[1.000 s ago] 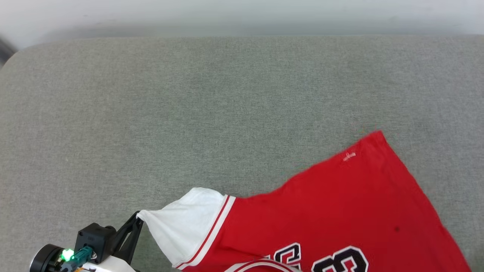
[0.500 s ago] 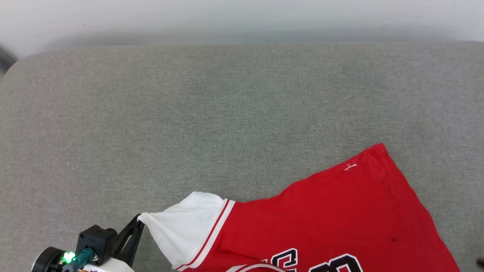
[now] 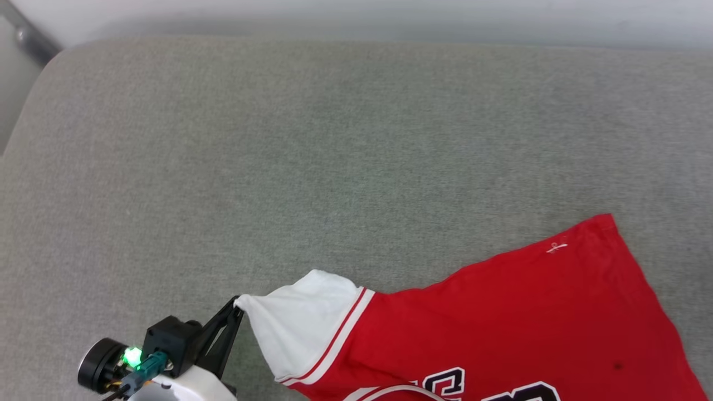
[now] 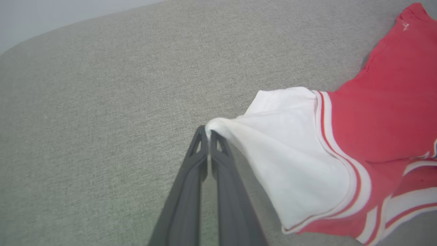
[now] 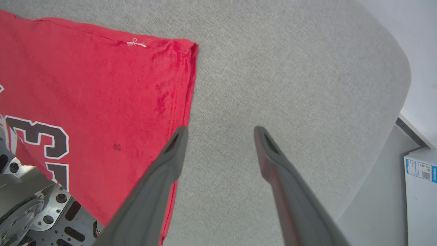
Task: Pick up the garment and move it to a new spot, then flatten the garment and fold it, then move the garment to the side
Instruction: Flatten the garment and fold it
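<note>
Grey cushion [image 3: 334, 139] for a worktop: left gripper [image 3: 238, 305] pinched shut on sleeve [image 3: 301, 328] tip only; right gripper [image 5: 220, 131] wide open, empty, by the hem [image 5: 187, 92]; shirt [image 3: 501, 323] lies near-right, skewed. Risk: thin pinch slips under pull; one-sided drag bunches fabric.

Red T-shirt [image 3: 501, 323]: chest numerals and collar cut by head view's bottom edge. White box [image 5: 421, 191]: label print too small to read
</note>
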Robot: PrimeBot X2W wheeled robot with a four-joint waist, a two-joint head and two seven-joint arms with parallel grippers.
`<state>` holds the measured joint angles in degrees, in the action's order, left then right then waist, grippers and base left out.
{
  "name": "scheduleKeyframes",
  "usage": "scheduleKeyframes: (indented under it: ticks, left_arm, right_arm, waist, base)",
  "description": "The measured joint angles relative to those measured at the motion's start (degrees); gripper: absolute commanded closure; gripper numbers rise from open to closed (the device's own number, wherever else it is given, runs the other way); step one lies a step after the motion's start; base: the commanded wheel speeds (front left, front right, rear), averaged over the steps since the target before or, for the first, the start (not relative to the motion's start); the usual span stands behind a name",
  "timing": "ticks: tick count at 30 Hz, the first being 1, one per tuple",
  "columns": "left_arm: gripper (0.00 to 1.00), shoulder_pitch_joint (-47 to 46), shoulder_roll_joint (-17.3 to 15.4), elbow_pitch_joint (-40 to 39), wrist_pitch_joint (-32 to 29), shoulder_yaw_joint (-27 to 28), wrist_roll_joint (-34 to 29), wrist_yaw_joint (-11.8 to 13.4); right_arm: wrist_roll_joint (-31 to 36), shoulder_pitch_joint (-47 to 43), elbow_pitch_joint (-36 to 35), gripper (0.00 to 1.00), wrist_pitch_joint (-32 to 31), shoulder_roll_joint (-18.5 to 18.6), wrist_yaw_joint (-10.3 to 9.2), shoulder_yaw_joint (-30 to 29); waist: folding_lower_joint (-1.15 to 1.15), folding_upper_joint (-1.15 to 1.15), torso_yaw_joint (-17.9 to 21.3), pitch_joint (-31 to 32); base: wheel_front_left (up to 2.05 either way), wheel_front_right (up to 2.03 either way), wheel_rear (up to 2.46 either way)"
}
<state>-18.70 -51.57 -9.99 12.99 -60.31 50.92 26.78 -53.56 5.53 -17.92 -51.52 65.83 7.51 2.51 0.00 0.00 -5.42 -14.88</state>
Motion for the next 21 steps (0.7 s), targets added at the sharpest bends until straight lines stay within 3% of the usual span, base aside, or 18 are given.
scheduleKeyframes:
  ticks: [3,9,15,21]
  left_arm:
    - [1.00,-1.6,0.9,0.2,-0.3,-0.3,-1.1,-0.6]
    - [1.00,-4.3,3.0,0.7,-0.5,-0.5,-2.4,-1.4]
    - [1.00,-6.1,4.1,1.3,-0.5,-0.5,-3.3,-2.0]
    - [1.00,-7.3,5.3,2.4,-0.5,-0.5,-3.4,-2.5]
  right_arm:
    - [1.1,7.1,1.1,0.00,-3.6,-1.5,0.00,4.9]
    - [5.5,20.7,5.8,0.00,-10.2,-8.1,0.00,17.0]
    - [8.0,29.6,15.1,0.00,-11.9,-14.6,0.00,25.6]
    - [8.0,32.4,20.7,0.00,-11.5,-15.2,0.00,32.1]
  waist:
    - [0.00,0.00,-1.2,-1.4]
    - [0.00,0.00,-3.4,-4.8]
    - [0.01,0.00,-5.1,-8.0]
    - [0.01,0.00,-6.6,-10.1]
  base:
    - [0.00,0.00,0.00]
    - [0.00,0.00,0.00]
    - [0.00,0.00,0.00]
    - [0.00,0.00,0.00]
